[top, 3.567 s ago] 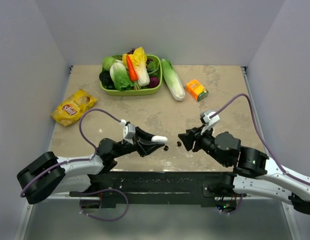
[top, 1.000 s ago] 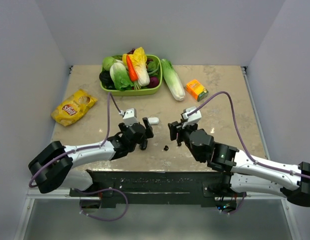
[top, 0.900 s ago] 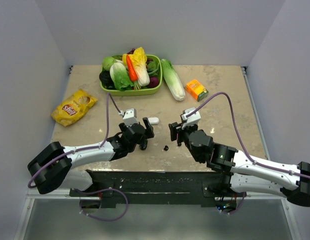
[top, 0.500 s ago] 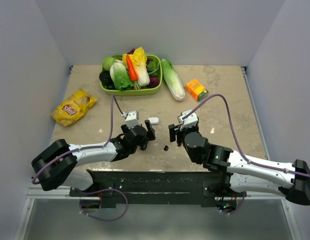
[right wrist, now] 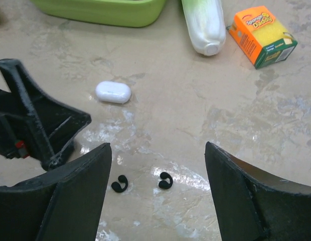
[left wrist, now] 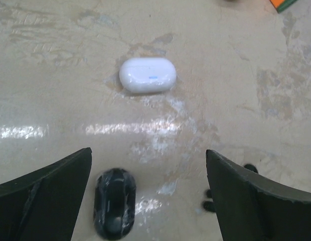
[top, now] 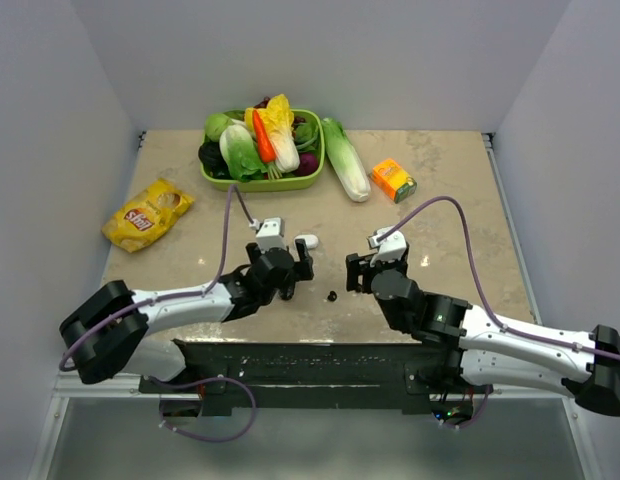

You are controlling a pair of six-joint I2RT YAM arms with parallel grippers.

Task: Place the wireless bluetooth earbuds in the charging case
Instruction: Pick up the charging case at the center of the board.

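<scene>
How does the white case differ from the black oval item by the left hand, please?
The white case is matte white; the black oval item is glossy black. In the left wrist view the white case lies crosswise, the black oval item lengthwise. The black oval item sits between the open fingers of the left hand; the white case lies beyond them. Both are rounded pill shapes resting on the table, ungripped.

Green basket [top: 262, 184] of vegetables [top: 258, 138] at the far edge; long cabbage [top: 346, 160] just right of it; orange box [top: 394, 180] further right; chips bag [top: 148, 213] far left.
</scene>
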